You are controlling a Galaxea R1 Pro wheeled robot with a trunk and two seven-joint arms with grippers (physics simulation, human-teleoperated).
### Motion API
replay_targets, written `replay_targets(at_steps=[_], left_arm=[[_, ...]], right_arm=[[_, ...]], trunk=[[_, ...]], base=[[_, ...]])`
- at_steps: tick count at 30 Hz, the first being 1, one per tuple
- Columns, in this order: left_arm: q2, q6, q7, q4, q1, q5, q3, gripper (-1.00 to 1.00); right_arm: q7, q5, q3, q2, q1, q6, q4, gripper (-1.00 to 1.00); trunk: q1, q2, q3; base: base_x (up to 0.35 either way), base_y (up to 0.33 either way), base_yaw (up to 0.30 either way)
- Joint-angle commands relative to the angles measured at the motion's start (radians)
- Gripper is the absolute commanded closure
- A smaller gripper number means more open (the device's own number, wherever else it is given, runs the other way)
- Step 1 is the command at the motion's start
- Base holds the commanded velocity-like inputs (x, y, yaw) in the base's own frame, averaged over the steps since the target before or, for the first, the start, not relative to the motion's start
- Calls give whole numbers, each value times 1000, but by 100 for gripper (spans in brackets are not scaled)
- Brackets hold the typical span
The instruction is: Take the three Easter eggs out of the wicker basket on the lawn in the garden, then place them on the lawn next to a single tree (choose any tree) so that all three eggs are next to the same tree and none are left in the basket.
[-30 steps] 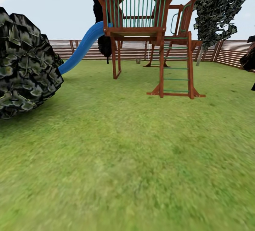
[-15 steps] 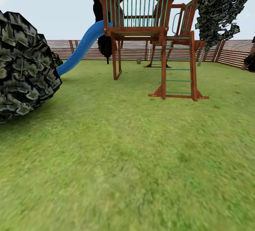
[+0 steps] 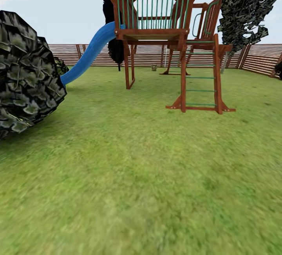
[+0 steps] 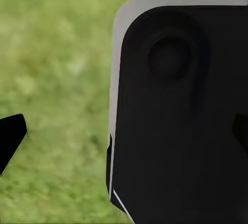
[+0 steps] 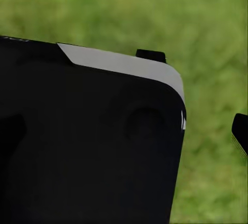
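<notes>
I am out on the lawn [image 3: 149, 176] of the garden and, judging from what lies ahead, none of the task is done yet: no egg sits beside any tree, and I read this as the drive toward the basket.

My landmark is the wooden play tower [image 3: 156, 35]. Beyond it, seen between its legs and close to the slatted fence [image 3: 254, 57], stands a small brownish thing [image 3: 154, 67] that I take to be the wicker basket; it is too small to be sure, and I can make out no eggs in it. The blue slide [image 3: 88, 53] runs down from the tower's left side toward a dark leafy bush [image 3: 25, 76]. To the tower's right, near the fence, rises the tree [image 3: 244, 8] with the pale trunk, a fair candidate for the drop.

In both wrist views I get blurred grass past a dark panel of the robot's own body [image 4: 181, 110] [image 5: 88, 141], with dark finger tips just at the edges. I cannot tell whether either gripper is spread or closed, and nothing shows between the fingers. The basket is well apart from both, far ahead past the tower.
</notes>
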Motion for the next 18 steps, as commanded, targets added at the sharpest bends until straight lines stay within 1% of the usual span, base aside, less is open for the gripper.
replay_targets(at_steps=[1, 18], left_arm=[[0, -3, 0, 1, -1, 1, 7, -100], [0, -3, 0, 1, -1, 1, 7, -100]], right_arm=[[-1, 7, 2, 0, -1, -3, 1, -100], [0, 7, 1, 0, -1, -3, 1, -100]], trunk=[[1, 0, -1], [1, 0, -1]], base=[[328, 78, 0], [327, 78, 0]])
